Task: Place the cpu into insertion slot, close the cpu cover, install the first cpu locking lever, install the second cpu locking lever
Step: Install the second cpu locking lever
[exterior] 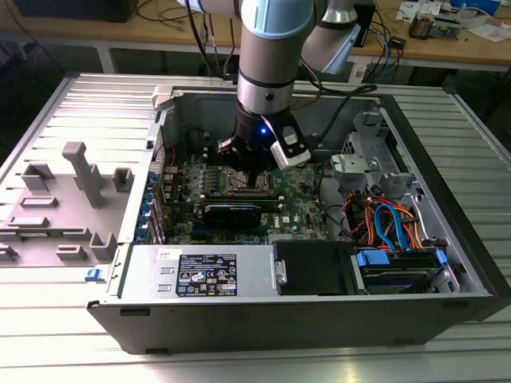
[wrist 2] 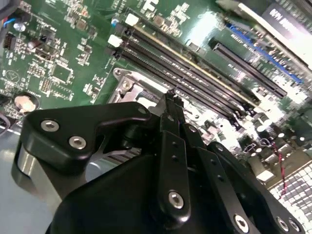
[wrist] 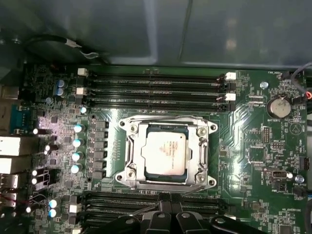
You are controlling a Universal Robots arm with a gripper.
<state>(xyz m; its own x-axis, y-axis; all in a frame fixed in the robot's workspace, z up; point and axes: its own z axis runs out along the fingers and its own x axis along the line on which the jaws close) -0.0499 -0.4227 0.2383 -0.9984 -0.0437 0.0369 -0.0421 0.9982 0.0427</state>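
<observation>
**Inspector:** Start with the fingers (wrist 2: 171,127).

**Assistant:** Closed, with the tips pressed together in the second wrist view. I cannot tell whether anything thin is pinched between them. In the exterior view the arm (exterior: 267,72) reaches straight down into the open case (exterior: 447,199), and the fingers are low over the board (exterior: 307,203).

**Inspector:** Where is the cpu?

**Assistant:** The cpu (wrist: 165,152) is seated flat in the slot (wrist: 158,127), silver top up and edges square to the socket.

**Inspector:** And the cover?

**Assistant:** The cover (wrist: 168,120) lies flat over the slot. Its cut-out frames the cpu.

**Inspector:** What about the levers?

**Assistant:** A thin metal rod (wrist: 145,208) slants across the lower memory slots (wrist: 122,200), and it ends near the fingertips. I cannot tell whether either lever is latched.

**Inspector:** Where are the fingers relative to the slot?

**Assistant:** In the first wrist view the tips sit just beside the cover's edge, over the lower memory slots. They are not over the cpu.

**Inspector:** What surrounds the slot?

**Assistant:** A second bank of memory slots (wrist: 156,87) runs along the opposite side. A coin cell (wrist: 278,106) sits well apart from the slot, near a corner of the board. In the exterior view, a grey power supply (exterior: 200,275) lies along the near wall of the case. Orange and blue cables (exterior: 391,223) are bundled at the exterior view's right.

**Inspector:** Where does the case stand?

**Assistant:** It stands on a ribbed metal counter (exterior: 48,351), with grey fixtures (exterior: 84,171) at the exterior view's left.
</observation>
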